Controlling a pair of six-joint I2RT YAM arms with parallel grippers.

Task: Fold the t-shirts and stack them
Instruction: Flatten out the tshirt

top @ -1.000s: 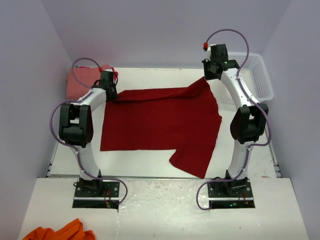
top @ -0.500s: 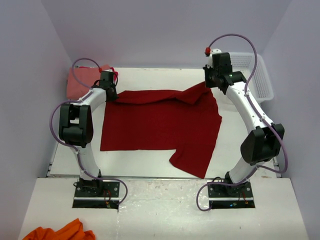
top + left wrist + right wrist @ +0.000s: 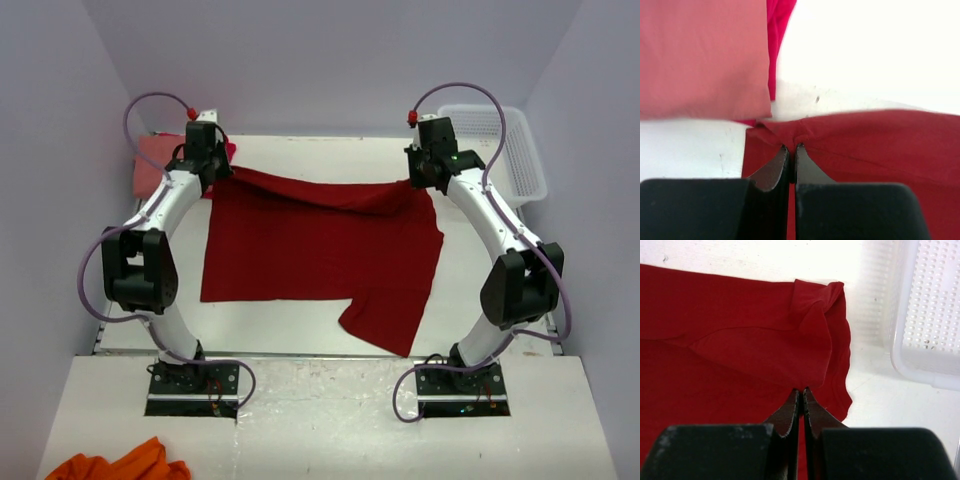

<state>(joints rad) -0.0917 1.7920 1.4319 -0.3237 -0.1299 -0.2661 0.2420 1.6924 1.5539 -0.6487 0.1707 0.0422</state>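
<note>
We have the dark red t-shirt [image 3: 320,250] spread mid-table, far edge pinched at both corners: left gripper [image 3: 791,150] and right gripper [image 3: 801,392] each have jaws clamped on its cloth. First fold is in hand; we judge both must next carry that edge toward the near hem in step, keeping it taut. Against half a second ago, the left arm has risen and swung back, lifting its corner near the salmon-pink shirt [image 3: 700,55]
</note>
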